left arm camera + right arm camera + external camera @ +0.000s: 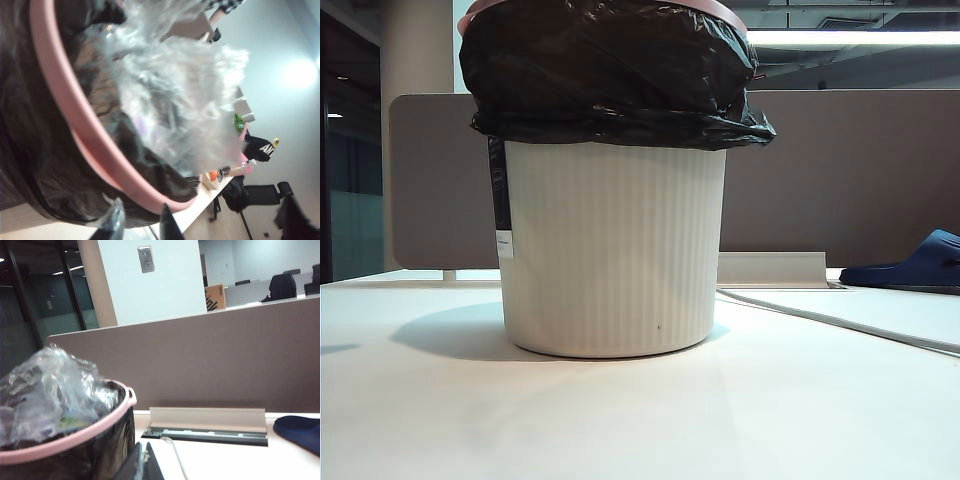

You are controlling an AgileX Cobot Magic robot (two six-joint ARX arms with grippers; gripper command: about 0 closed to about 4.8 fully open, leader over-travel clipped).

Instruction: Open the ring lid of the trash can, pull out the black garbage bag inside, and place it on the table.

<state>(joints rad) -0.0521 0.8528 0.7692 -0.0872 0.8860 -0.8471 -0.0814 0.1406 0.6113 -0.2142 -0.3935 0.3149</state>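
The trash can point(613, 245) stands upright on the white worktop point(620, 420), a little toward nine o'clock of the centre in the exterior view, its dark label strip point(500, 195) on the nine o'clock side. The black garbage bag point(610, 75) is folded down over the rim, with the pink ring lid point(725, 12) still seated on top.

Neither arm shows in the exterior view. The left claw point(142, 225) hangs just outside the ring lid point(85, 125), fingers slightly apart, tips near the folded bag point(35, 150) and gripping nothing. Crumpled clear plastic point(175, 100) fills the can's mouth.

The right claw point(141, 465) sits beside the can, its fingers pressed together and empty, pointing level toward the grey-brown partition point(210, 360). A blue slipper point(910, 265) lies at three o'clock.
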